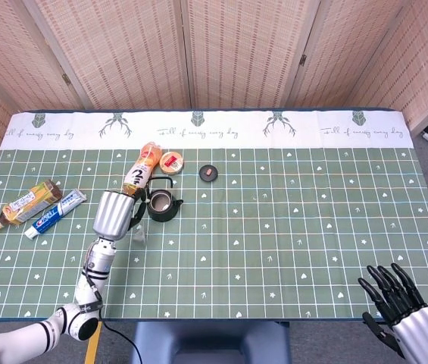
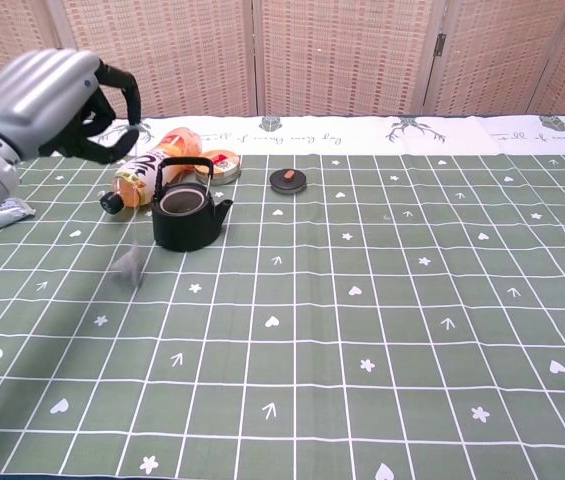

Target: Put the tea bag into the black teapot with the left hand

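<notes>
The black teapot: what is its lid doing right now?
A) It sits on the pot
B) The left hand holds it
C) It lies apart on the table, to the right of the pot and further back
C: the black teapot stands open, and its lid lies apart on the tablecloth.

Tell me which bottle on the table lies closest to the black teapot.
The black-capped bottle with the white label, lying just behind the black teapot. The other bottle lies far left, beside the toothpaste tube.

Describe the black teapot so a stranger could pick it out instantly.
On the green checked tablecloth, look left of centre, just in front of the lying orange bottle. The black teapot stands there upright, lidless, with an arched handle: the only all-black vessel.
</notes>
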Controlling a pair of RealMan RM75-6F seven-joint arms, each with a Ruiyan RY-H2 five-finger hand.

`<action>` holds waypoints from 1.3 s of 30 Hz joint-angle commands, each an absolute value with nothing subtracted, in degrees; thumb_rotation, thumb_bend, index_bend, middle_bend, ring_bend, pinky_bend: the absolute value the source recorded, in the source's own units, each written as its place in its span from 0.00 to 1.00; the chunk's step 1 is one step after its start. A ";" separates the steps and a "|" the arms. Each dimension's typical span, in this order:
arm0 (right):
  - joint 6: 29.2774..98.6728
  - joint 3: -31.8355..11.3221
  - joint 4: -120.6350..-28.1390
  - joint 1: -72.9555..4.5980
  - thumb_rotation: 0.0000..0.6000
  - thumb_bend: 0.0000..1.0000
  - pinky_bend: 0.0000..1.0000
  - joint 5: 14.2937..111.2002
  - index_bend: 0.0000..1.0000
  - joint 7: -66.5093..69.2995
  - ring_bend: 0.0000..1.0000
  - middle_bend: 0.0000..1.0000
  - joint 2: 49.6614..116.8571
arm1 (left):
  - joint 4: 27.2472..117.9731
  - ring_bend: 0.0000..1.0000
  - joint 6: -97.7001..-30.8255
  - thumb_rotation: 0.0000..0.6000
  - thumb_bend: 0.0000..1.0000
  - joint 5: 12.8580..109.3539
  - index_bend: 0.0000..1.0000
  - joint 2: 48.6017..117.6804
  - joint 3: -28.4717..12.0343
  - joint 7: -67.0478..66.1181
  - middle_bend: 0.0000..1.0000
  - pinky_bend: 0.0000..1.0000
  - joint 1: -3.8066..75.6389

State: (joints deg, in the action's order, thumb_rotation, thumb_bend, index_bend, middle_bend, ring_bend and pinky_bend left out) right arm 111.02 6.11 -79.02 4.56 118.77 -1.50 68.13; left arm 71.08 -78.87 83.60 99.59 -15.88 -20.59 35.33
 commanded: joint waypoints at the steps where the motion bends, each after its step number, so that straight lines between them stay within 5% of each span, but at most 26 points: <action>1: 110.99 6.15 -79.01 4.53 1.00 0.37 0.00 118.89 0.00 -1.57 0.07 0.00 68.13 | 75.05 1.00 -79.43 1.00 0.49 82.73 0.66 96.88 -17.82 -24.32 1.00 1.00 36.21; 22: 112.72 6.24 -77.95 4.82 1.00 0.37 0.00 118.53 0.00 1.07 0.07 0.00 67.66 | 80.55 1.00 -74.22 1.00 0.49 75.80 0.66 95.43 -23.62 -35.85 1.00 1.00 44.10; 39: 111.44 6.22 -79.31 5.16 1.00 0.37 0.00 118.55 0.00 -1.89 0.07 0.00 68.17 | 75.87 1.00 -72.57 1.00 0.49 74.35 0.66 92.83 -21.61 -25.69 1.00 1.00 43.88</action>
